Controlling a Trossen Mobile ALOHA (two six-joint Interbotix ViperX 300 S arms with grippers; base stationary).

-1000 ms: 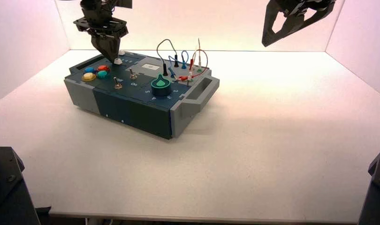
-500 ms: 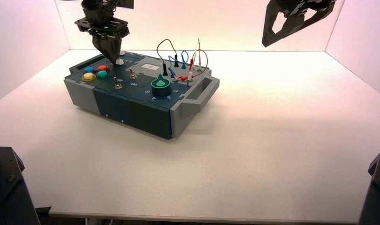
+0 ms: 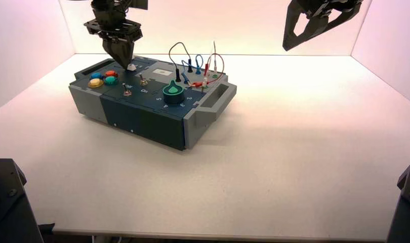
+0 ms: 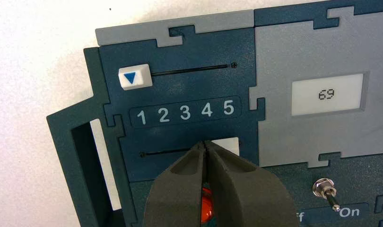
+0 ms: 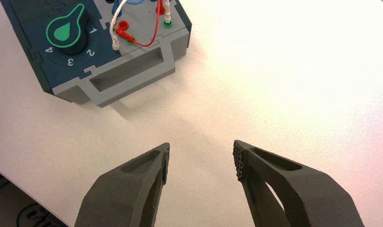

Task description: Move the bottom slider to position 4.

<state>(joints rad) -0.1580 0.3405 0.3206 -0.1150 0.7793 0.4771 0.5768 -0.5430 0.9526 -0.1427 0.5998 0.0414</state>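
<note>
Bottom slider (image 4: pixel 226 144) seemingly near "4"–"5", behind left gripper's (image 4: pixel 206 146) clenched jaws; display (image 4: pixel 326 94) "69".

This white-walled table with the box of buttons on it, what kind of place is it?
Probably a robot test booth. Plain white walls enclose a bare table; the practice box carries sliders and wires; the left gripper works there, while the right gripper hangs open.

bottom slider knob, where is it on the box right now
In the left wrist view the bottom slider sits on its track just below the 5, tight against the closed left gripper, beside the grey display panel.
</note>
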